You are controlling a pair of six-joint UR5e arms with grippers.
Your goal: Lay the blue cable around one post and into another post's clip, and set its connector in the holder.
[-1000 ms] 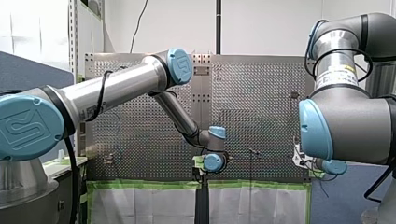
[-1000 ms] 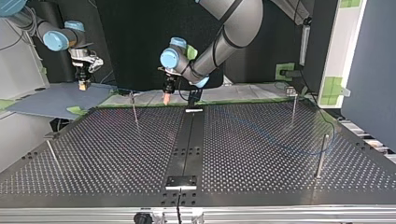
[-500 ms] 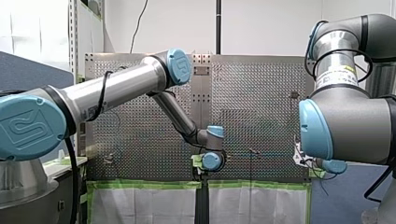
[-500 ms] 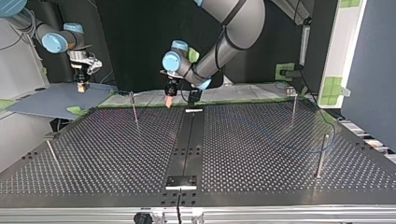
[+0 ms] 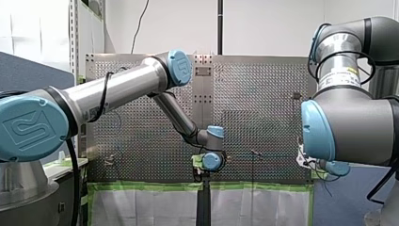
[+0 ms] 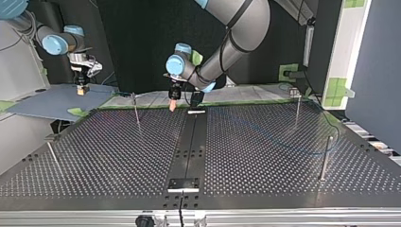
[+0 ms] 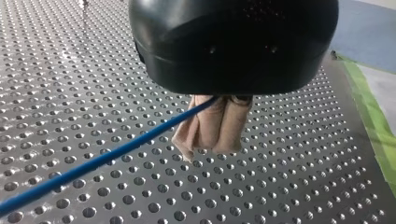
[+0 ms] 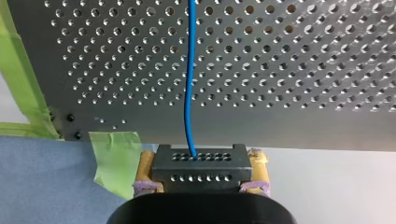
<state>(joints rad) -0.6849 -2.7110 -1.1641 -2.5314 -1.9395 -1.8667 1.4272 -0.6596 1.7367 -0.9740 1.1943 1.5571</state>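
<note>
While my left pincer (image 7: 211,145) hangs just above the perforated surface (image 7: 289,177), its beige pads (image 7: 229,126) are pressed together on the blue cable (image 7: 107,158), which leaves them at a slant and runs off low over the holes. Seen from the top view, this pincer sits near the surface's far edge, just beside the black centre strip (image 6: 189,142) and not far from a thin post (image 6: 136,111). Out past the far corner at the top view's left, my right pincer (image 8: 201,169) hovers over a blue mat (image 6: 47,101), well apart from the other. Its yellow pads (image 8: 145,172) are closed on either side of the connector (image 8: 201,161), a black block with rows of small holes, and the cable rises straight out of that block and across the surface ahead. A strip of green tape (image 8: 116,161) lies at the surface's edge beside the pincer. Faintly, a blue line curves towards the post (image 6: 324,158) at the top view's right; whether it wraps that post I cannot tell.
</note>
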